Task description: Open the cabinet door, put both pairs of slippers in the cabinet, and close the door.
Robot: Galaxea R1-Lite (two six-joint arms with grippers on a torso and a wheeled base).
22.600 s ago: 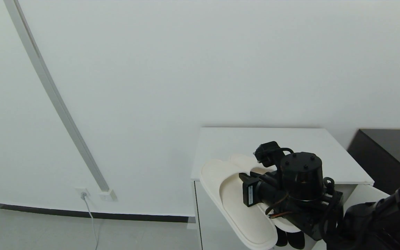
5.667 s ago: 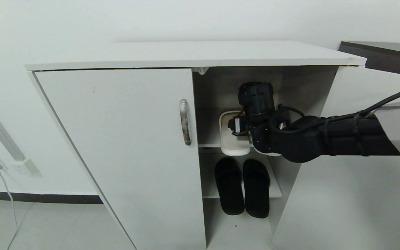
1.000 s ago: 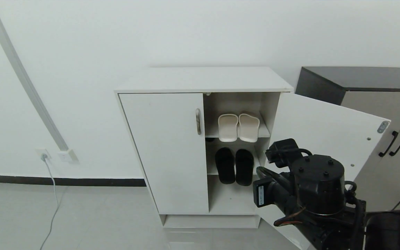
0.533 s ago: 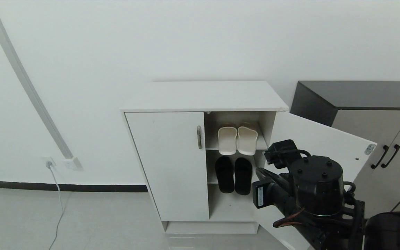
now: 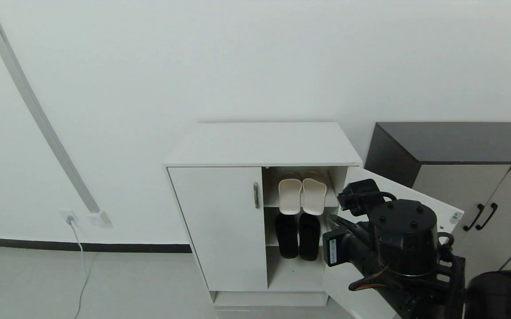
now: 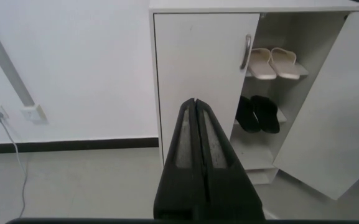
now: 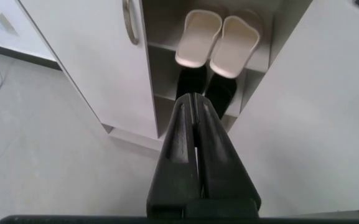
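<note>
— Two pairs, both shelved: the white slippers [image 5: 302, 196] sit side by side on the upper shelf of the white cabinet [image 5: 264, 144], and the black slippers [image 5: 298, 235] sit on the shelf just below.

— Do they stay inside the edges?

— Not quite. The ends of both pairs poke out past the front lips of their shelves.

— And the doors?

— The left door [image 5: 217, 226] is flush and closed, with its metal handle [image 5: 256, 195] at the inner edge. The right door [image 7: 316, 112] hangs wide open, swung out toward the robot's right side.

— What about the hands?

— The left gripper [image 6: 195, 102] has its fingers pressed together with nothing between them, and it is well back from the cabinet and pointed at the closed door. The right gripper [image 7: 195, 96] is also pinched together and empty. It is aimed at the open bay, with the door panel alongside it.

— Anything crowding that door?

— A dark cabinet [image 5: 454, 141] with black handles [image 5: 481, 216] stands right beside it. From the head view the door's free edge overlaps the dark cabinet's front, and I can't tell whether there is a gap between them.

— And the other side?

— Grey floor [image 5: 82, 283] runs left along the black skirting [image 5: 82, 246]. A wall socket [image 5: 70, 218] trails a cable [image 5: 80, 266] down to the floor, and a grey trunking strip [image 5: 38, 110] slants up the wall, all well apart from the cabinet.
</note>
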